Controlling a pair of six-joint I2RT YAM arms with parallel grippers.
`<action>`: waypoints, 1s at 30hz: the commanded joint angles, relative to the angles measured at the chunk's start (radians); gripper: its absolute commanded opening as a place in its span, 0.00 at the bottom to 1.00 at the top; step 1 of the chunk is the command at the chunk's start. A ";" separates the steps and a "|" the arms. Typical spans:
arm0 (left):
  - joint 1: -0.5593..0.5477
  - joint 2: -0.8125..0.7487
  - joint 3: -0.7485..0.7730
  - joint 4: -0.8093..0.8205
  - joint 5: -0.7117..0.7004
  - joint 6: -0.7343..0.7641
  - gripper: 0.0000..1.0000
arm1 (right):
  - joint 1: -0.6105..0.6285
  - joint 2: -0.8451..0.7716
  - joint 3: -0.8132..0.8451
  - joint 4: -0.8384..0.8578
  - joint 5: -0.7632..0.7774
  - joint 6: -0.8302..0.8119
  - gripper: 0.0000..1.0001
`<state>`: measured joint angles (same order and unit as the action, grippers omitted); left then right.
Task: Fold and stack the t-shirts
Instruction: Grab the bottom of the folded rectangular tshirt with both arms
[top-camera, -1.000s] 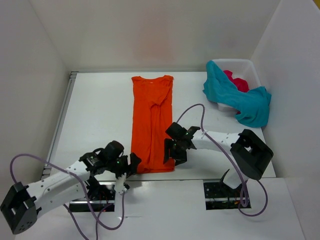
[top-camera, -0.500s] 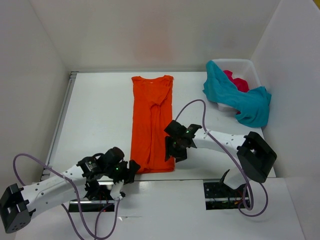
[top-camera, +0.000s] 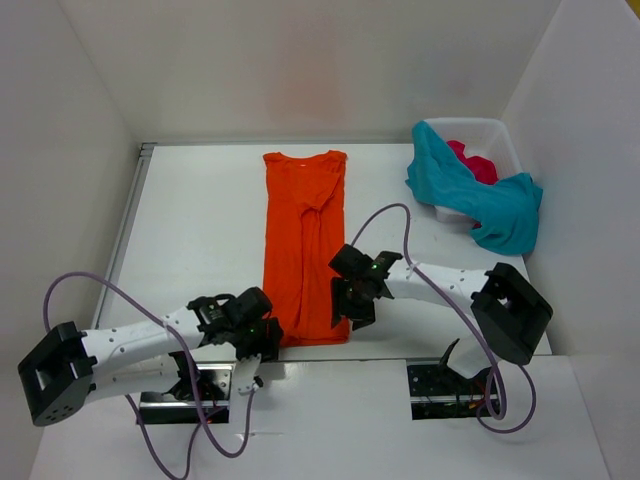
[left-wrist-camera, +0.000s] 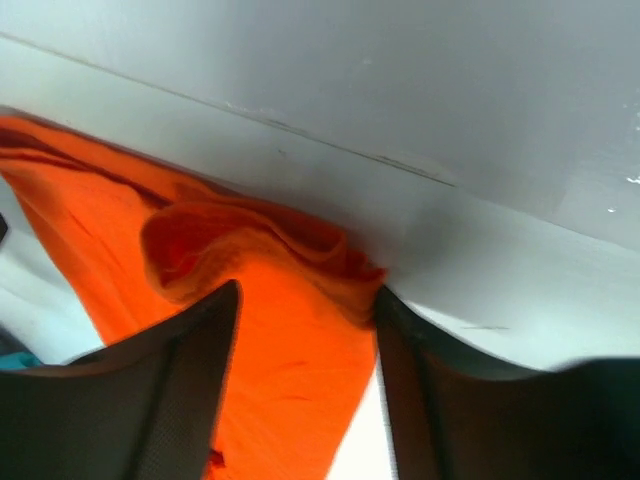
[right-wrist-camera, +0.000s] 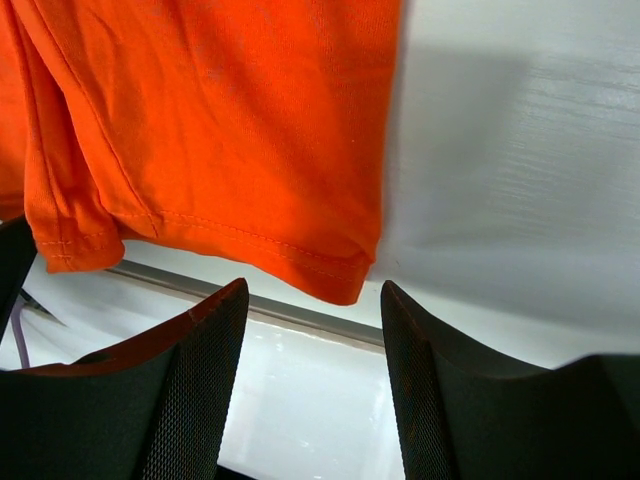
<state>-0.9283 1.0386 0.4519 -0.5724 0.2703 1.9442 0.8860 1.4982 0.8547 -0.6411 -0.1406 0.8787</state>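
**Three shirts, two grippers, both part open**

We count one orange shirt (top-camera: 303, 245) lying long on the table (top-camera: 200, 230), one teal shirt (top-camera: 480, 200) hung over the basket (top-camera: 500, 130), and one red shirt (top-camera: 475, 163) inside it. The left gripper (top-camera: 262, 340) stands apart around the orange hem's bunched corner. The right gripper (top-camera: 345, 305) holds nothing at the other corner.

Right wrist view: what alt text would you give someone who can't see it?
The hemmed corner of an orange t-shirt lies on a white table, filling the upper left. Below it, the right gripper holds its two dark fingers open, one on each side of that corner.
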 joint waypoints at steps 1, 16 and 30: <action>-0.029 0.005 -0.002 0.015 0.047 0.033 0.60 | 0.008 0.002 -0.014 0.029 -0.008 0.017 0.61; -0.029 -0.051 -0.030 0.095 0.075 -0.079 0.04 | 0.008 0.045 -0.031 0.052 -0.063 -0.001 0.00; 0.107 0.009 0.217 0.080 0.043 -0.502 0.01 | -0.119 -0.013 0.153 -0.075 -0.044 -0.128 0.00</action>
<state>-0.8673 1.0504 0.6094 -0.4778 0.2951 1.5391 0.8040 1.5204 0.9340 -0.6758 -0.1959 0.8074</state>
